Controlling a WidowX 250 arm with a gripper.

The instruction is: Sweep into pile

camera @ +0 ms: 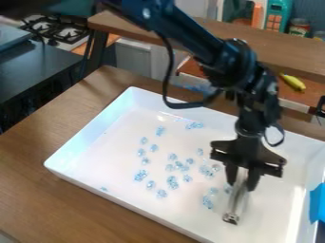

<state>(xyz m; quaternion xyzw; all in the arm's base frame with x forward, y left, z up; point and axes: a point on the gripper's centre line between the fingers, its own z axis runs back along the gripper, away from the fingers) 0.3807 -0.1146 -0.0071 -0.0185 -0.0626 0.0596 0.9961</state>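
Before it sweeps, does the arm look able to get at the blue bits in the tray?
Probably yes: the pincer holds the tool inside the tray, beside some bits, with nothing visible between.

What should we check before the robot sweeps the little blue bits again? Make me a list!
1. Pincer has the silvery tool: ok, it is held and points down into the tray.
2. Tool's low end touches the tray floor: cannot tell, it might be just above.
3. Blue bits that we see are inside the tray: ok.
4. Bits are in one pile: not ok, they are spread about, with a loose bunch in the middle.
5. No bit is left far off: not ok, a lone bit lies by the near wall.
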